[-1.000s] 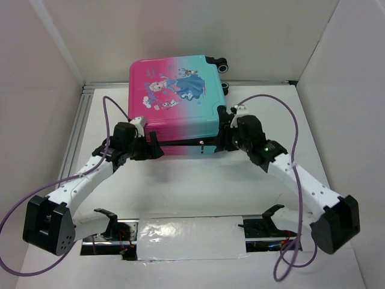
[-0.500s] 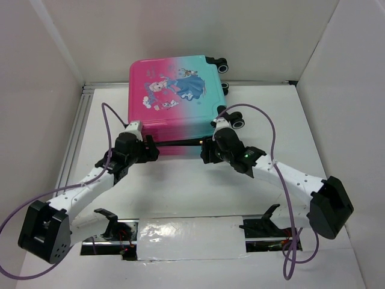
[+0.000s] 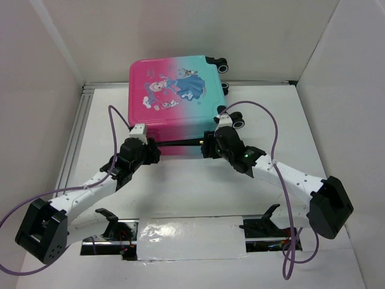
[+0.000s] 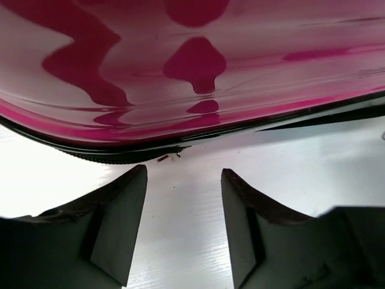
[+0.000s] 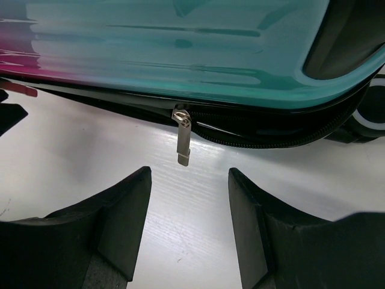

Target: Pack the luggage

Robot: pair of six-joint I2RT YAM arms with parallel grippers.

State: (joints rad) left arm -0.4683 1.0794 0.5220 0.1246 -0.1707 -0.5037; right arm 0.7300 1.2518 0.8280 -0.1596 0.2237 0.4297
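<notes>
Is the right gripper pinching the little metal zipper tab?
No, the zipper tab hangs free beyond the right gripper, whose jaws stand open.

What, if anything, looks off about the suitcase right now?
The luggage lies flat, but its near seam looks unzipped: beside the hanging zipper pull, the black zipper tape bows away from the teal shell. Nothing looks spilled or damaged.

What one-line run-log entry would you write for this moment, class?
suitcase: flat on table | left pincer: open, empty, at pink edge | right pincer: open, empty, facing zipper pull
</notes>
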